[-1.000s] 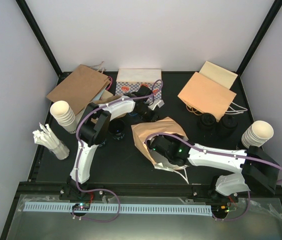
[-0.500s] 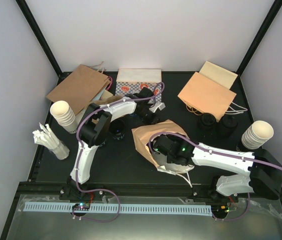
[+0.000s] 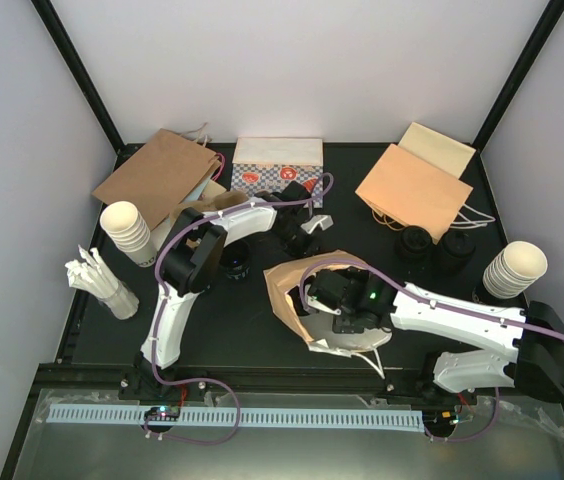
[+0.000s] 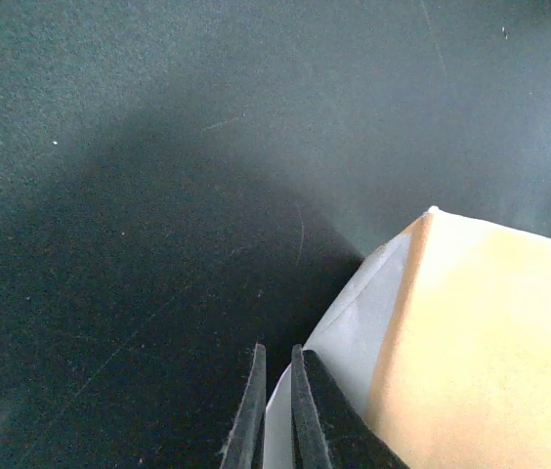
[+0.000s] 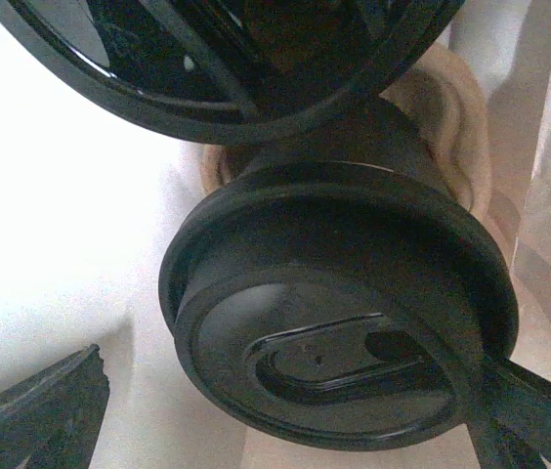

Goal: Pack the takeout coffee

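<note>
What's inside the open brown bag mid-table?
Right wrist view: one black-lidded cup, a second black lid above it, right gripper open either side. From above, right arm and bag hide them; deeper contents unseen.

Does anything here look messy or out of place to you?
Yes. The brown paper bag in the middle stands upright, but inside it, two black-lidded coffee cups crowd together at different tilts, one overlapping the other in the right wrist view. No spill shows.
</note>
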Controlling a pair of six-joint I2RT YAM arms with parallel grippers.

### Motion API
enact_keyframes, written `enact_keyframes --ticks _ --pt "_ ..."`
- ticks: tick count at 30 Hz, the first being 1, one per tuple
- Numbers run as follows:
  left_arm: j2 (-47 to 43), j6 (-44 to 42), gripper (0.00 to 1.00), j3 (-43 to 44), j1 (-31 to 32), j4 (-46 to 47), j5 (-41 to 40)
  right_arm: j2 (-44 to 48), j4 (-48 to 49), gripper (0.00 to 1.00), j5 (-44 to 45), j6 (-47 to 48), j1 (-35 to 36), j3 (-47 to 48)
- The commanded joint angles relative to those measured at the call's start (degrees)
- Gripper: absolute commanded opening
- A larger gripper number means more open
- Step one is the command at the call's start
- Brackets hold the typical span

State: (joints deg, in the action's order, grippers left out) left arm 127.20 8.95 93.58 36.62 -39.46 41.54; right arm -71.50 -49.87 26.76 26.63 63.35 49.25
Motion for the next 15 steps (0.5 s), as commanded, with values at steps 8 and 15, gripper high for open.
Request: enact_keyframes --ticks 8,15 --pt "-4.0 -0.2 0.11 -0.6 1.2 -1.4 3.4 0.9 -5.4 1.00 -6.1 -2.3 1.5 4.5" --pt "-4.4 0.1 0.12 -1.2 1.9 -0.8 3.7 0.5 -9.8 1.00 -9.3 -3.5 1.5 8.4"
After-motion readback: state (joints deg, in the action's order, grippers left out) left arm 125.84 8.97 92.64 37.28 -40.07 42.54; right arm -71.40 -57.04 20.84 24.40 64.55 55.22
